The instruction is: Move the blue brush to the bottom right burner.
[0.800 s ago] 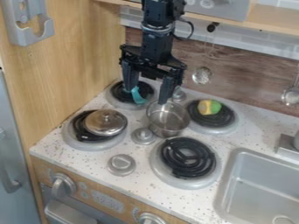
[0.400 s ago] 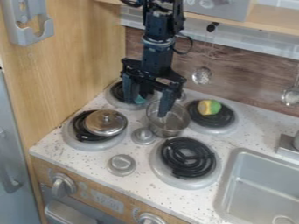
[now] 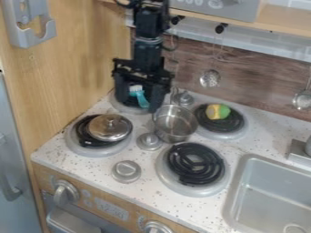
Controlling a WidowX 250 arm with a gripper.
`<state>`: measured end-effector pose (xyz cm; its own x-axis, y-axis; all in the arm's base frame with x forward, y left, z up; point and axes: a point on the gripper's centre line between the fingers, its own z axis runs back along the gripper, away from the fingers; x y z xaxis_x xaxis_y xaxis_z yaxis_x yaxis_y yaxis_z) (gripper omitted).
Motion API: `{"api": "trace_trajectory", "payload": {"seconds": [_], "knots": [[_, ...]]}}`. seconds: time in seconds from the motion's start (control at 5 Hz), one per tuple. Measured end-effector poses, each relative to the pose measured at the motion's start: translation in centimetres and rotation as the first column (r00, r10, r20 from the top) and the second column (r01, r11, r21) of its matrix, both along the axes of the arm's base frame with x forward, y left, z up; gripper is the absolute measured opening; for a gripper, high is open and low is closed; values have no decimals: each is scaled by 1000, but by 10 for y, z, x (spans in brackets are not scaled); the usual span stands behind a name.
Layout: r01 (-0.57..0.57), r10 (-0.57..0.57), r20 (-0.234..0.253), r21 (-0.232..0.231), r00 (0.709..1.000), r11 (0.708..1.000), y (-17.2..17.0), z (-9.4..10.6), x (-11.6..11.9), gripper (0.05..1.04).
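On my feed, a pale wooden panel (image 3: 79,63) flanks the bench's (image 3: 91,165) left edge; brown wood-grain wall (rather streaky) (image 3: 258,84) backs it beneath white tiles (image 3: 267,45).

Before you, the blue brush (image 3: 140,97), light blue with white bristles, showed at your stovetop's eleven o'clock, against the back left burner (image 3: 126,108); whether it touched, you couldn't tell. Its bristled end pointed to eleven, its handle to five. Toward your stovetop's five o'clock, the bottom right burner (image 3: 189,169) sat flat, a black coil ringed in silver-grey.
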<state>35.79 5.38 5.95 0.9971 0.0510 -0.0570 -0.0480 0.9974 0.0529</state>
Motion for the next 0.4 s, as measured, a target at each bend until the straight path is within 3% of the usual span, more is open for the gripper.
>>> {"api": "trace_trajectory", "payload": {"seconds": [0.2, 0.4], "knots": [[9, -9, 1, -11, 1000, 1000, 15, -10, 20, 999], [-38, 40, 59, -39, 997, 999, 41, -21, 41, 999]]}}
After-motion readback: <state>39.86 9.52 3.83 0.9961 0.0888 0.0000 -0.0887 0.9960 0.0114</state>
